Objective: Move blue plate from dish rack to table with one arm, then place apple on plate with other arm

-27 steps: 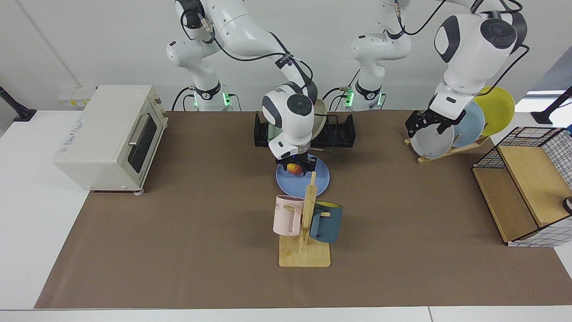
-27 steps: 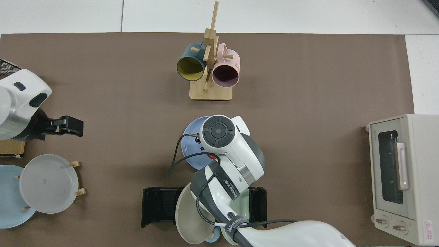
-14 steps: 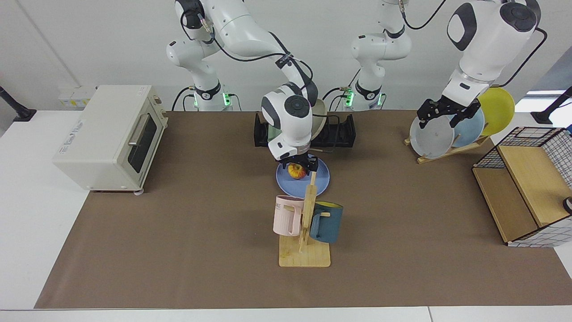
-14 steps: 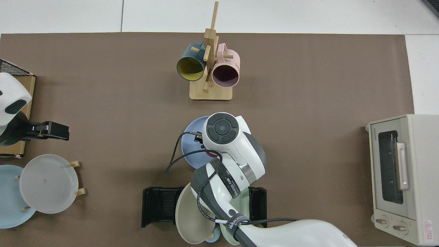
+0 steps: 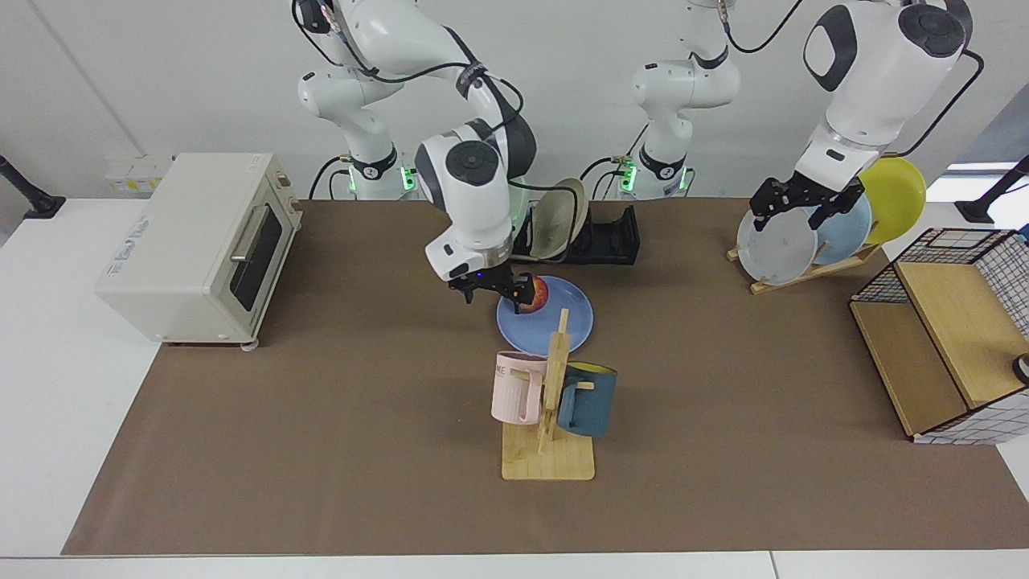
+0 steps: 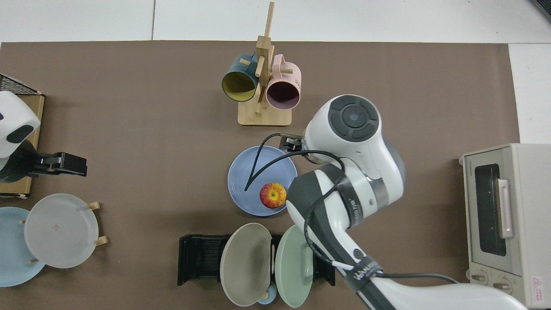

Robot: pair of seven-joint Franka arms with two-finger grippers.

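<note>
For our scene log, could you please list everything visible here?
blue plate: 1, periwinkle, flat on table
apple: 1, red-yellow, on blue plate
dish rack: 1, black, holds beige plate, green plate
plate stand: 1, wooden, holds grey plate, pale blue plate, yellow plate
mug tree: 1, wooden, pink mug, teal mug
toaster oven: 1, cream
basket shelf: 1, wire and wood
right gripper: fingers open, beside apple
left gripper: fingers open, waits at plate stand
</note>
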